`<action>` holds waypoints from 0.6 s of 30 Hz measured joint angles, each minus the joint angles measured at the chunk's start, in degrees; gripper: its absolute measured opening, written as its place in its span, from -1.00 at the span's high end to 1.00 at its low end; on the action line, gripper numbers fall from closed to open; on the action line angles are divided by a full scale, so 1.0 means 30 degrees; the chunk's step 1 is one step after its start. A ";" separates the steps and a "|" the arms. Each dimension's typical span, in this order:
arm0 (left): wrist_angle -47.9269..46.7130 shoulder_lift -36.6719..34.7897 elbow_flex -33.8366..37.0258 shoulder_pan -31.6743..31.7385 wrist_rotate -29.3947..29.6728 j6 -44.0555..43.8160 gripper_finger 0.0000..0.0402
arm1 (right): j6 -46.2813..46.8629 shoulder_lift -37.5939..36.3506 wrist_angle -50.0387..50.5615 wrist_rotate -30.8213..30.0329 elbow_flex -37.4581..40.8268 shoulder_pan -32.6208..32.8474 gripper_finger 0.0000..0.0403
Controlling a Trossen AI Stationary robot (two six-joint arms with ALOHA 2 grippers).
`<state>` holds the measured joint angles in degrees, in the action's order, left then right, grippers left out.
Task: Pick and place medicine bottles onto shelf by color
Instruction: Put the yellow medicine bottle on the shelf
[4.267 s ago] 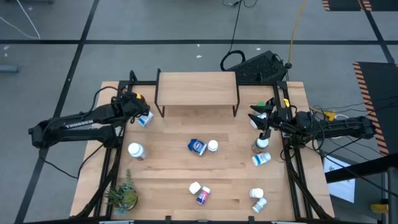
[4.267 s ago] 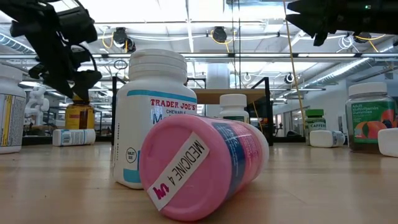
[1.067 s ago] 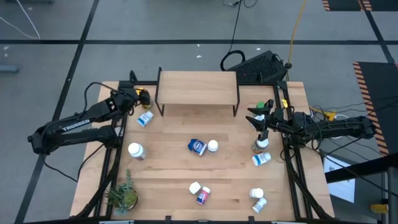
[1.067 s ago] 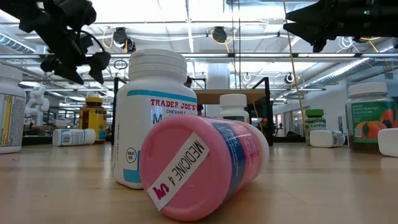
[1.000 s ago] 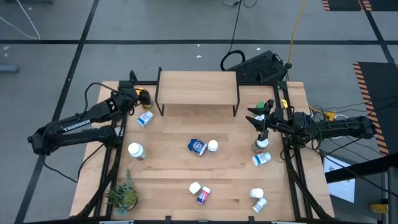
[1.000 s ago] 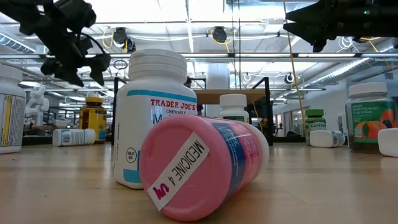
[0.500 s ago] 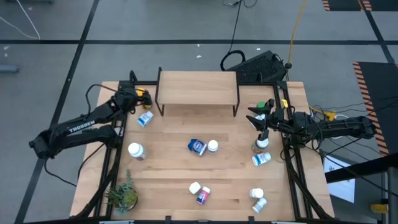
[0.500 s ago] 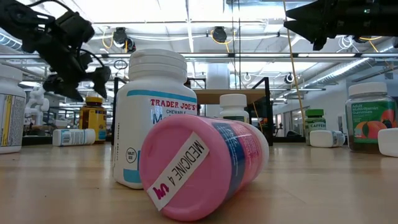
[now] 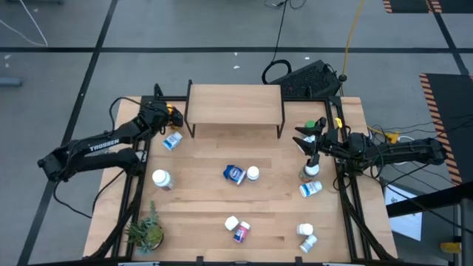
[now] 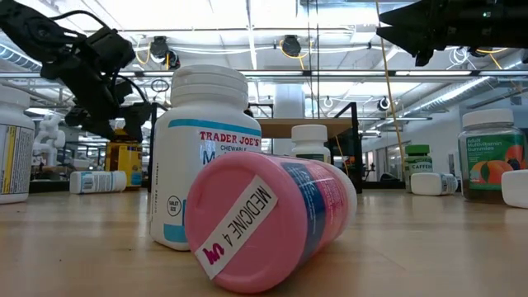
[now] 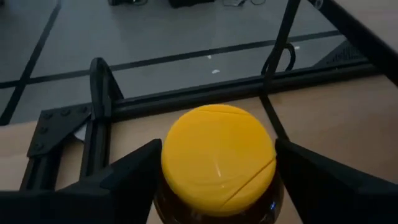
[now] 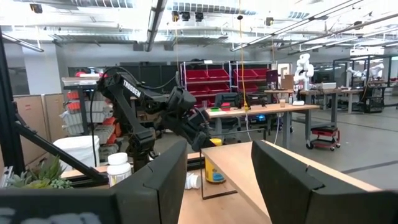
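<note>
The amber medicine bottle with a yellow cap [image 11: 217, 155] stands upright on the table near its far left corner, left of the shelf [image 9: 234, 103]. My left gripper [image 9: 167, 115] is open, one finger [image 11: 134, 168] on either side of the cap. My right gripper [image 9: 301, 139] hangs open above the table's right side with nothing between its fingers. Other medicine bottles lie or stand about the table: a white one on its side [image 9: 172, 140], a white upright one [image 9: 161, 178], a blue one [image 9: 233, 174], and a pink one on its side [image 10: 264, 219]. My left gripper comes slanting down from the table's left side, and its fingers flank the amber bottle's yellow cap [image 11: 267, 155]. I cannot tell whether they touch it. The bottle stands upright on the table.
A green potted plant [image 9: 146, 233] stands at the near left corner. Several bottles stand along the right side, among them a green-capped one [image 9: 312, 127]. The shelf's black legs [image 9: 191, 127] rise close beside the amber bottle. A dark frame rail [image 11: 99, 93] runs along the table's left edge.
My left gripper has sunk and moved toward the shelf, so that its fingers now stand around the amber bottle's cap. The bottle has moved toward the shelf too.
</note>
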<state>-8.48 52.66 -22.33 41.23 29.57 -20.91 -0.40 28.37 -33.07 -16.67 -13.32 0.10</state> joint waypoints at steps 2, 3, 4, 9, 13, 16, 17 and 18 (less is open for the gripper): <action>0.0190 0.0204 -0.0020 0.0000 0.0042 0.0105 -0.40 | -0.0102 0.0005 0.0010 0.0000 0.0000 0.0000 0.13; 0.0230 0.0219 -0.0027 0.0000 0.0035 0.0162 -0.35 | -0.0105 0.0003 0.0010 -0.0001 0.0000 0.0000 0.13; 0.0253 0.0206 -0.0028 0.0000 0.0035 0.0288 -0.30 | -0.0105 -0.0003 0.0010 0.0000 0.0000 0.0000 0.13; 0.0131 -0.0103 -0.0035 0.0000 0.0021 0.0373 -0.09 | -0.0105 0.0003 0.0032 0.0000 0.0000 0.0000 0.13; -0.0009 -0.0364 -0.0013 0.0000 0.0021 0.0770 -0.06 | -0.0105 -0.0003 0.0129 0.0000 0.0000 0.0000 0.13; -0.0049 -0.0429 -0.0013 0.0000 0.0024 0.0966 -0.10 | -0.0098 0.0000 0.0322 0.0002 0.0005 0.0000 0.13; -0.0039 -0.0429 -0.0013 0.0000 0.0021 0.1015 -0.12 | -0.0105 0.0005 0.0397 0.0000 0.0007 0.0000 0.13; -0.0032 -0.0429 -0.0013 0.0000 0.0022 0.1089 -0.14 | -0.0098 -0.0002 0.0470 0.0006 0.0007 0.0000 0.13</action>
<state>-8.58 51.37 -22.37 41.23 29.63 -17.64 -0.69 28.36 -31.66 -16.65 -13.30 0.10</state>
